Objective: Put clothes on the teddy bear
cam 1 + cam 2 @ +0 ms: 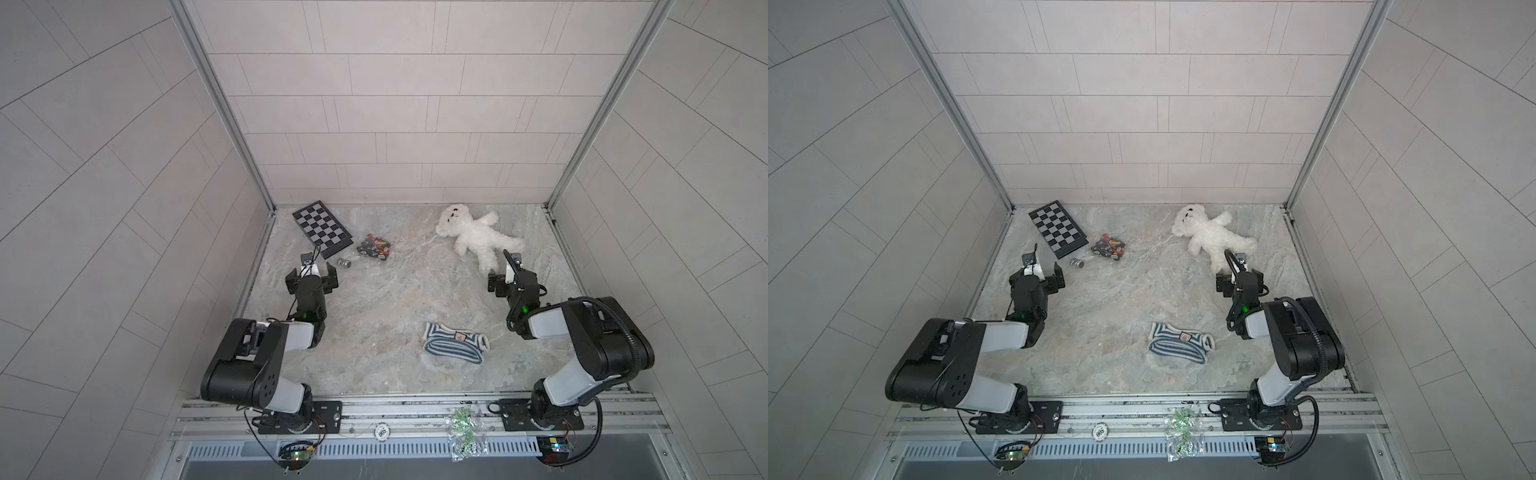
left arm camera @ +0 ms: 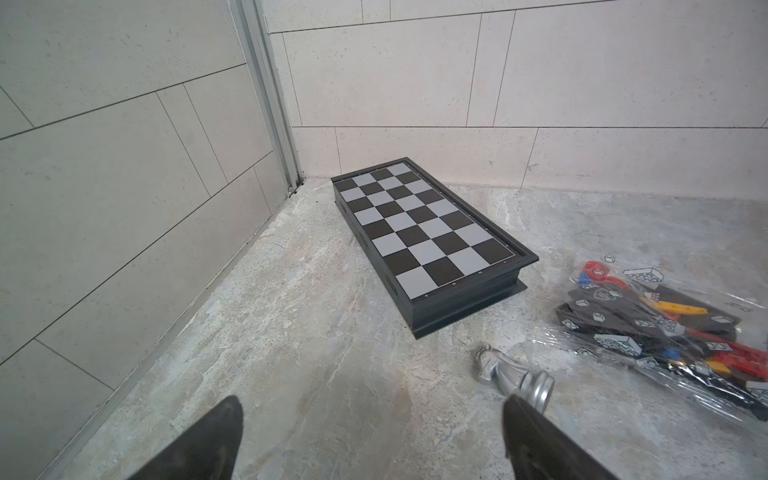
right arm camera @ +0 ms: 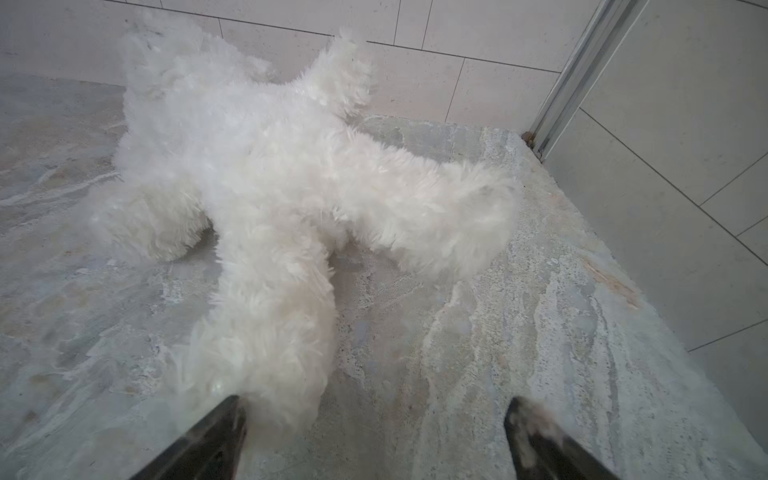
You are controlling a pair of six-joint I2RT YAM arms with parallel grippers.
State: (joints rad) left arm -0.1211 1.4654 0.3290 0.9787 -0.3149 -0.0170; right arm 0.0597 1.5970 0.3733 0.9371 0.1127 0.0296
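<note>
The teddy bear (image 1: 478, 237) (image 1: 1212, 235) is fluffy and white. It lies flat at the back right of the table, head toward the back wall, legs toward my right arm. The right wrist view shows the teddy bear (image 3: 270, 187) from its feet. My right gripper (image 1: 513, 279) (image 1: 1240, 280) (image 3: 374, 401) stands open at the end of one leg; that foot reaches in beside one finger. A blue-and-white striped shirt (image 1: 455, 343) (image 1: 1181, 343) lies crumpled at the front middle. My left gripper (image 1: 311, 274) (image 1: 1038, 276) (image 2: 372, 401) is open over bare table at the left, holding nothing.
A folded chessboard box (image 1: 322, 228) (image 2: 424, 232) lies at the back left. Beside it are a clear bag of toy bricks (image 1: 374, 247) (image 2: 665, 332) and a silver chess piece (image 1: 344, 263) (image 2: 515, 374). A bag of green parts (image 1: 463, 432) rests on the front rail. Tiled walls enclose three sides.
</note>
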